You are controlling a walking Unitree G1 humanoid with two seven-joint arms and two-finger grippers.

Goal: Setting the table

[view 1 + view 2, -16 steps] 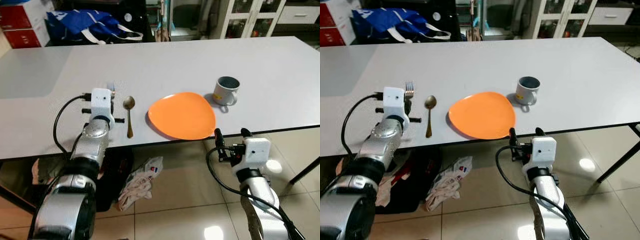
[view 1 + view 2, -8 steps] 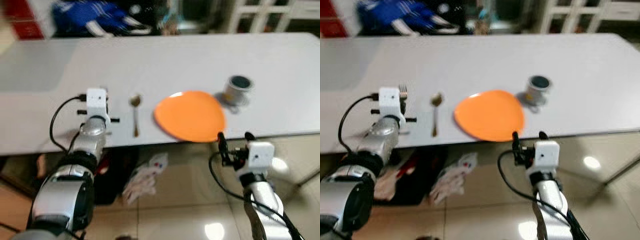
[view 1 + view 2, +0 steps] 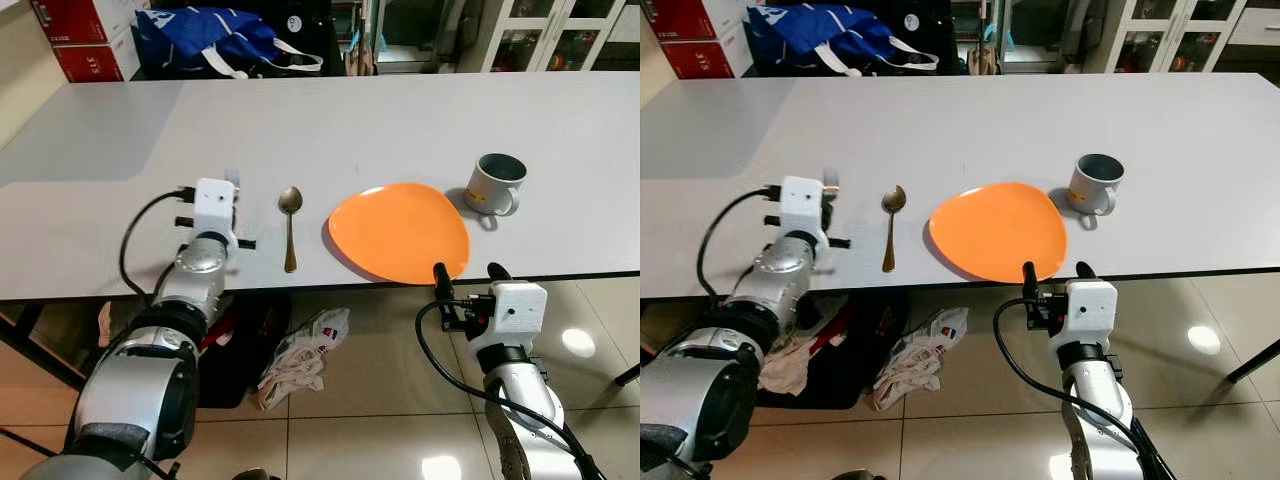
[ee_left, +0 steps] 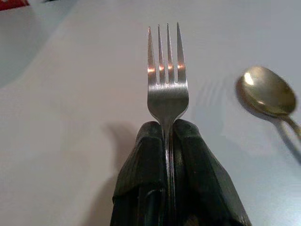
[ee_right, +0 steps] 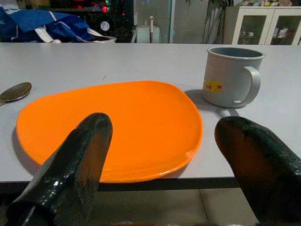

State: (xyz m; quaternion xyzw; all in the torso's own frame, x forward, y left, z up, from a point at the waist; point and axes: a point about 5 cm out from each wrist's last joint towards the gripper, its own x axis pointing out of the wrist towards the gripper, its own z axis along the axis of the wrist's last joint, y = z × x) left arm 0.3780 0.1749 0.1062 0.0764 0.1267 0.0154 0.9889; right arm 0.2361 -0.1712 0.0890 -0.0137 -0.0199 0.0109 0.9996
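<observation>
Left pincer (image 4: 168,129) clamped tight, arm outstretched; right pincer (image 5: 164,141) spread wide, held low.

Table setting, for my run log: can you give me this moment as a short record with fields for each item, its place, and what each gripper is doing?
table: grey top
plate: orange, near front edge
spoon: gold-toned, on the table on the plate's left side
mug: grey, on the plate's right side, toward the back
fork: steel, tines forward, above the table on the spoon's left side
left gripper: jaws shut on fork
right gripper: jaws open, below table edge, facing plate
</observation>
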